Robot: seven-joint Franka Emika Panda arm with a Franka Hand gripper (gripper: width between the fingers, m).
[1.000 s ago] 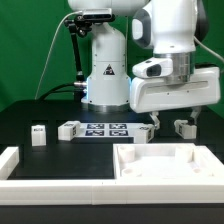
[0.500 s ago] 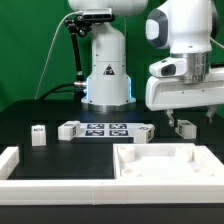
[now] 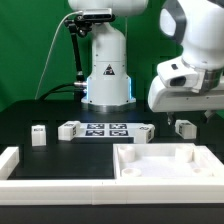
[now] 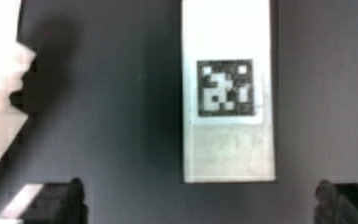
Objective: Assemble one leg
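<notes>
On the black surface, toward 3 o'clock in the exterior view, the small white block-shaped plastic leg with a black-and-white square tag lies directly beneath the arm's white hand. It sits at 3 o'clock from the thin flat white marker board and at 12 o'clock from the large white square tray-like part. A similar small white block lies between board and leg.

Wrist view: leg runs lengthwise, tag up. The two dark fingers are spread wide, pinching nothing, and neither touches the leg. They stand level with the leg's end, not its middle, and the leg is slightly nearer one finger.

Judgement: the step in hand is the approach for pick-up. To do it well:
- Move along the leg until the fingers straddle mid-length.
- Centre the leg in the gap.
- Keep the finger line square to the long sides and descend straight.
- Close on the flat long faces.

Another white piece shows at the wrist picture's edge; I cannot tell what it is. Keep the fingers clear of it.
</notes>
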